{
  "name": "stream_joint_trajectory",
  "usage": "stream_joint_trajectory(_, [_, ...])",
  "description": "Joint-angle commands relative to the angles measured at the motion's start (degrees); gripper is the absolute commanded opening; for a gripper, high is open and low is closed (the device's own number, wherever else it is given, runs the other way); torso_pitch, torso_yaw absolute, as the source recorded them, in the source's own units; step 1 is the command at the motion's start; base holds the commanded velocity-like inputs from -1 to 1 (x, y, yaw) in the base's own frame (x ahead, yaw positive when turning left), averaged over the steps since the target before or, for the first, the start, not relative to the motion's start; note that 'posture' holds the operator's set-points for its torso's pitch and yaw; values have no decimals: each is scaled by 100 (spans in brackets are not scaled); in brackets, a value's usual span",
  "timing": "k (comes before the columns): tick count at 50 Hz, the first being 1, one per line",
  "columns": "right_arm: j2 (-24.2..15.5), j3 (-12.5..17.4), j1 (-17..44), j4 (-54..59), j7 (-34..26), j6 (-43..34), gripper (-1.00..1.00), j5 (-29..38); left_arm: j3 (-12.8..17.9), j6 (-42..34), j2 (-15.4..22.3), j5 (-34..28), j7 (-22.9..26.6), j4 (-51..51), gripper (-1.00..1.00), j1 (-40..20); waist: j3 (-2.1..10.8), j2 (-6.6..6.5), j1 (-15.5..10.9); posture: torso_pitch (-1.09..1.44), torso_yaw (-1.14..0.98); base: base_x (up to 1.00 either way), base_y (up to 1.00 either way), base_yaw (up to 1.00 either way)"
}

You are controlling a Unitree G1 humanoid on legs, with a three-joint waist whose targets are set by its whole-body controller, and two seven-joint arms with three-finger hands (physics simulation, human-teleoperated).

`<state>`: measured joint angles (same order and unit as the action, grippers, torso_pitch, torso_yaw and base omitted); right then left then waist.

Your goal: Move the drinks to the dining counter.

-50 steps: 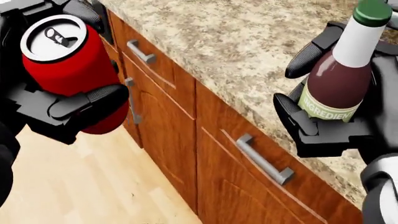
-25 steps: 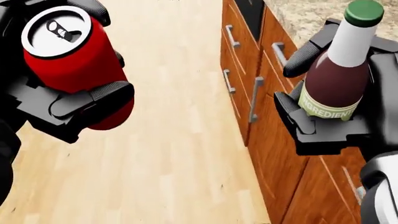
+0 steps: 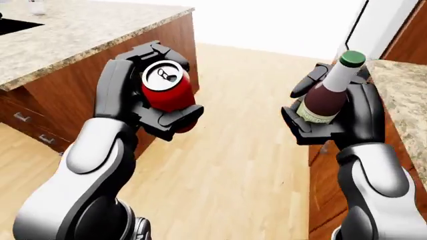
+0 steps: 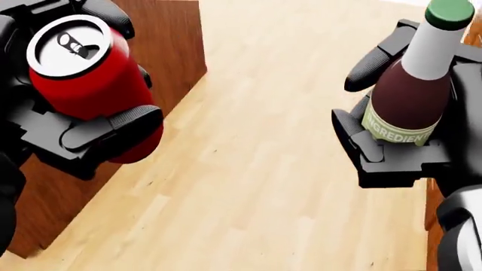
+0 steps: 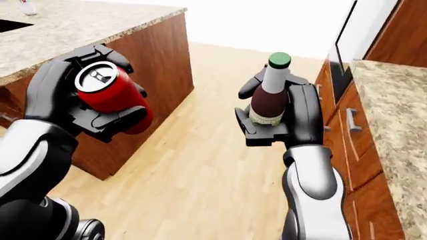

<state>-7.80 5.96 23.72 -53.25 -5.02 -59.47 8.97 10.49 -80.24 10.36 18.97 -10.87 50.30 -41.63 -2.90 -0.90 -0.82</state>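
Note:
A red soda can (image 4: 90,82) with a silver top is held upright in my left hand (image 4: 72,113), whose black fingers close round it at the left of the head view. My right hand (image 4: 407,130) is shut on a dark glass bottle (image 4: 411,93) with a white neck, green cap and pale green label, at the right. In the left-eye view the red soda can (image 3: 166,92) and the dark glass bottle (image 3: 324,97) hang over the wooden floor. A granite-topped counter (image 3: 73,35) with wooden sides stands at the upper left.
A second granite counter (image 5: 394,120) with wooden drawers and grey handles runs down the right edge of the right-eye view. Light wooden floor (image 3: 247,150) stretches between the two counters. A black sink or hob (image 3: 16,25) sits in the left counter's top.
The whole picture has swung: the drawers and counter that filled the head view have slid off to the right, and a wooden counter end now shows at left. Both hands keep their drinks.

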Motion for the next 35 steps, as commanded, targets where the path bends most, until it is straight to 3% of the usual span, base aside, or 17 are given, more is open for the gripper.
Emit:
stream_joint_trajectory(1, [-24, -5, 137, -169, -6, 169, -100, -51, 71, 181, 48, -40, -49, 72, -100, -142, 111, 20, -19, 0, 0, 0, 0, 100])
stream_joint_trajectory(3, [-33, -6, 137, -197, 4, 139, -100, -59, 70, 149, 46, -32, -59, 87, -100, -167, 153, -218, -15, 0, 0, 0, 0, 100])
stream_joint_trajectory(4, [-34, -9, 150, -210, 9, 110, -100, -64, 72, 141, 46, -32, -63, 80, -100, -185, 245, -443, -36, 0, 0, 0, 0, 100])
stream_joint_trajectory(5, [-33, -9, 144, -189, 18, 133, -100, -69, 48, 159, 44, -39, -70, 68, -100, -173, 191, -329, -85, 0, 0, 0, 0, 100])
stream_joint_trajectory(6, [-31, -9, 127, -153, 31, 179, -100, -74, 26, 171, 32, -46, -80, 67, -100, -154, 163, -323, -75, 0, 0, 0, 0, 100])
stream_joint_trajectory(10, [-22, -63, 80, -103, 50, 250, -100, -72, 3, 258, 49, -71, -51, 21, -100, -107, 194, -32, -199, 0, 0, 0, 0, 100])
stream_joint_trajectory(16, [1, -97, 2, -73, 54, 345, -100, -59, 7, 216, 30, -77, -46, 75, -100, -91, 51, 424, -93, 0, 0, 0, 0, 100])
stream_joint_trajectory(17, [3, -96, 6, -67, 53, 350, -100, -56, 9, 213, 31, -77, -43, 77, -100, -93, 115, 605, -87, 0, 0, 0, 0, 100])
stream_joint_trajectory(18, [0, -103, 18, -77, 51, 325, -100, -49, 9, 209, 27, -81, -46, 82, -100, -90, 297, 795, -48, 0, 0, 0, 0, 100])
stream_joint_trajectory(19, [10, -108, 6, -98, 50, 318, -100, -46, 4, 236, 26, -86, -39, 84, -100, -59, 96, 557, -14, 0, 0, 0, 0, 100])
stream_joint_trajectory(20, [14, -115, -3, -96, 51, 324, -100, -41, 4, 236, 24, -87, -37, 96, -100, -46, 75, 608, -54, 0, 0, 0, 0, 100])
stream_joint_trajectory(22, [20, -122, -42, -44, 48, 410, -100, -33, 1, 269, 30, -96, -24, 80, -100, -22, 147, 549, -72, 0, 0, 0, 0, 100])
stream_joint_trajectory(27, [18, -158, -90, 1, -10, 494, -100, 38, -23, 332, 25, -130, -10, 63, -100, 24, 107, 209, -46, 0, 0, 0, 0, 100])
stream_joint_trajectory(30, [24, -164, -81, -8, -30, 469, -100, 71, -14, 325, 7, -127, -4, 79, -100, 30, 125, -61, -12, 0, 0, 0, 0, 100])
stream_joint_trajectory(32, [35, -172, -75, -9, -38, 466, -100, 85, -8, 322, 4, -129, -6, 80, -100, 25, 222, -385, -21, 0, 0, 0, 0, 100])
stream_joint_trajectory(33, [37, -182, -69, -16, -42, 451, -100, 97, 2, 290, 6, -123, -7, 95, -100, 5, 288, -397, -32, 0, 0, 0, 0, 100])
stream_joint_trajectory(35, [40, -199, -46, -29, -53, 420, -100, 116, 1, 295, 12, -124, -2, 91, -100, 4, 179, -283, -131, 0, 0, 0, 0, 100])
